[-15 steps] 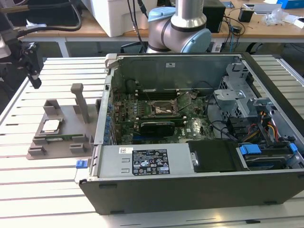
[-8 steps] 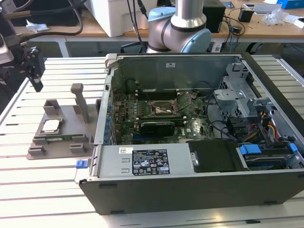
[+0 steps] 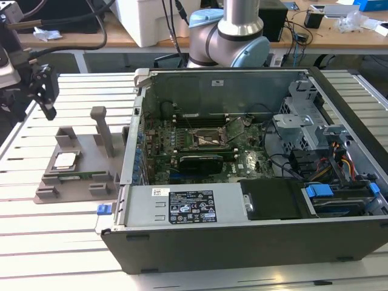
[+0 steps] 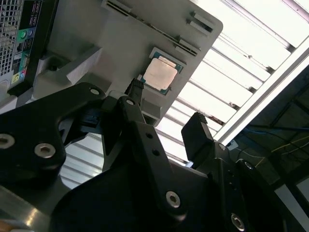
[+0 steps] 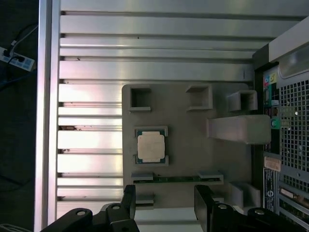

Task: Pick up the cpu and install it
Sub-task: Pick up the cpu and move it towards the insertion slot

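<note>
Exterior view: cpu (image 3: pixel 64 160) in grey holder (image 3: pixel 91 159), printed black label (image 3: pixel 191 207) on case (image 3: pixel 242 242)

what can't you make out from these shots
- Exterior view: the socket is too small to tell whether any pins are bent.
- Both wrist views: the underside of the cpu is hidden, as it lies flat in the holder.
- Second wrist view: part of the holder is hidden behind the gripper.

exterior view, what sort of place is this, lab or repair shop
Most likely a robotics lab. An opened computer case sits on a slatted metal table beside a grey holder block carrying the cpu, a robot arm rises behind the case, and benches beyond are strewn with cables.
</note>
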Tool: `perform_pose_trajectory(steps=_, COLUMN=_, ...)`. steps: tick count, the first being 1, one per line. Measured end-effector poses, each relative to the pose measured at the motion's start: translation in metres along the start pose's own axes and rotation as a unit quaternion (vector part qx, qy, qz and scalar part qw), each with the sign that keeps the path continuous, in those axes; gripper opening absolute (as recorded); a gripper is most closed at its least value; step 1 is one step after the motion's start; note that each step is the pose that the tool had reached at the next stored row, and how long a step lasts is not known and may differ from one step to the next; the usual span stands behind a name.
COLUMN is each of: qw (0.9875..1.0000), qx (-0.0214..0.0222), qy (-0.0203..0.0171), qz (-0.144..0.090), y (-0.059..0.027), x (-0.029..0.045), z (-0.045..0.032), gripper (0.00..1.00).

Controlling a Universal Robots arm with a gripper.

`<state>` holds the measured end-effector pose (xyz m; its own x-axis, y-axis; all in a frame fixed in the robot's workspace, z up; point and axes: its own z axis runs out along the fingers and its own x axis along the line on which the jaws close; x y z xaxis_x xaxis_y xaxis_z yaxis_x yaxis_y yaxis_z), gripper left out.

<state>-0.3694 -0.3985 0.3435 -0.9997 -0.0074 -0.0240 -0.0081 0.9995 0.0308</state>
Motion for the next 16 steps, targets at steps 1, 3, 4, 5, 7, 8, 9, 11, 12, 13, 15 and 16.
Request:
perform_pose_trajectory(steps=1, qw=1.0000, qx=0.0000, qy=-0.0001, qz=0.000, y=0.0000, x=0.0000, z=0.0008, gripper=0.60)
perform_pose_trajectory(steps=3, qw=1.0000, qx=0.0000, qy=0.0000, qz=0.000, y=-0.0001, x=0.0000, z=0.0022, gripper=0.60)
perform_pose_trajectory(steps=4, qw=1.0000, qx=0.0000, qy=0.0000, qz=0.000, y=-0.0001, x=0.0000, z=0.0030, gripper=0.60)
perform_pose_trajectory(steps=5, qw=1.0000, qx=0.0000, qy=0.0000, qz=0.000, y=-0.0001, x=0.0001, z=0.0041, gripper=0.60)
perform_pose_trajectory(steps=7, qw=1.0000, qx=0.0000, qy=0.0000, qz=0.000, y=-0.0002, x=0.0001, z=0.0066, gripper=0.60)
perform_pose_trajectory(steps=8, qw=1.0000, qx=0.0000, qy=0.0000, qz=0.000, y=-0.0002, x=0.0001, z=0.0074, gripper=0.60)
perform_pose_trajectory(steps=9, qw=1.0000, qx=0.0000, qy=0.0000, qz=0.000, y=-0.0003, x=0.0002, z=0.0079, gripper=0.60)
perform_pose_trajectory(steps=11, qw=1.0000, qx=0.0000, qy=0.0000, qz=0.000, y=-0.0003, x=0.0002, z=0.0091, gripper=0.60)
perform_pose_trajectory(steps=12, qw=1.0000, qx=0.0000, qy=0.0000, qz=0.000, y=-0.0003, x=0.0002, z=0.0096, gripper=0.60)
perform_pose_trajectory(steps=13, qw=1.0000, qx=0.0000, qy=0.0000, qz=0.000, y=-0.0003, x=0.0002, z=0.0101, gripper=0.60)
perform_pose_trajectory(steps=15, qw=1.0000, qx=0.0000, qy=0.0000, qz=0.000, y=-0.0004, x=0.0002, z=0.0115, gripper=0.60)
perform_pose_trajectory(steps=16, qw=1.0000, qx=0.0000, qy=0.0000, qz=0.000, y=-0.0004, x=0.0003, z=0.0120, gripper=0.60)
